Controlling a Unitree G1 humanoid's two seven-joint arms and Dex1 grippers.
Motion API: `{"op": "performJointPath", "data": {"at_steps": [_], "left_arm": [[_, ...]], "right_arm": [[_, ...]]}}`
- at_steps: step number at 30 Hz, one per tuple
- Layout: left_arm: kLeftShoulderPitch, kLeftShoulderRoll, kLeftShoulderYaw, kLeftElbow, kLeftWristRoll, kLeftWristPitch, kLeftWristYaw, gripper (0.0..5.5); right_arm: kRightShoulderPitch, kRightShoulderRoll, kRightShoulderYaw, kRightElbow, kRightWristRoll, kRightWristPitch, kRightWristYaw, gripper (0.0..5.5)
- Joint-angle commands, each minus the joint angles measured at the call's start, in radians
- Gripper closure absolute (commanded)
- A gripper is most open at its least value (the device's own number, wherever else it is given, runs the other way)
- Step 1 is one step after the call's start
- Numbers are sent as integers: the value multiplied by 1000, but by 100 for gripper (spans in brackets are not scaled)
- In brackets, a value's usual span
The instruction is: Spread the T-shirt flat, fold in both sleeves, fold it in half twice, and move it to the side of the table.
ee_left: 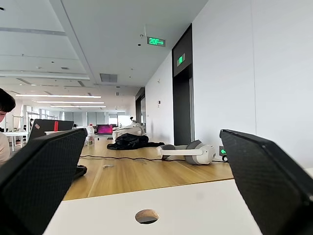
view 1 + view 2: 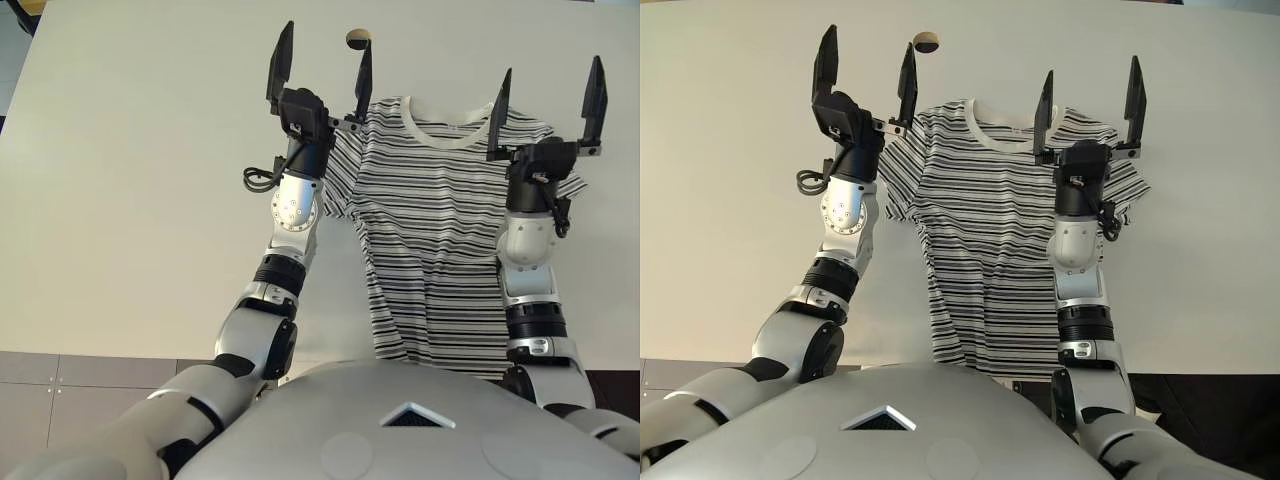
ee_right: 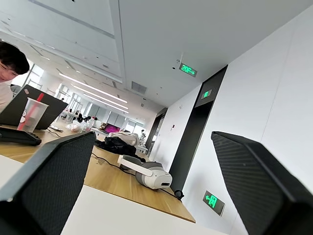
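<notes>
Since the T-shirt [image 2: 440,230] lies face up on the white table [image 2: 130,150], with the collar [image 2: 447,130] at the far side and the hem [image 2: 440,350] near the robot, I judge that the spreading step is nearly finished and the sleeve folds are not begun. The cloth is not fully flat: its left edge is drawn inward with wrinkles, and the left sleeve [image 2: 335,180] looks bunched.

The left gripper [image 2: 325,45] is raised above the left shoulder of the shirt, with its fingers wide apart and nothing between them. The right gripper [image 2: 552,66] is raised above the right sleeve [image 2: 575,185], also spread and empty. A small round hole [image 2: 358,38] in the table is just far of the left gripper.

The next move probably calls for both arms to come down, pinch the cloth at the sleeves and pull it outward to smooth the left side. Then one sleeve can be folded in.

The shirt has only stripes and no writing that I can read. A label inside the collar, if there is one, is too small to tell. A green lit sign [image 1: 156,42] hangs in the room behind.
</notes>
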Motion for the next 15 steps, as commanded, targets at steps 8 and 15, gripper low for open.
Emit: {"op": "performJointPath", "data": {"at_steps": [8, 15], "left_arm": [[37, 43, -21, 2, 197, -60, 65, 47], [49, 70, -31, 14, 288, -67, 136, 47]], "right_arm": [[-32, 8, 29, 84, -44, -16, -10, 111], [-53, 11, 38, 125, -63, -36, -22, 111]]}}
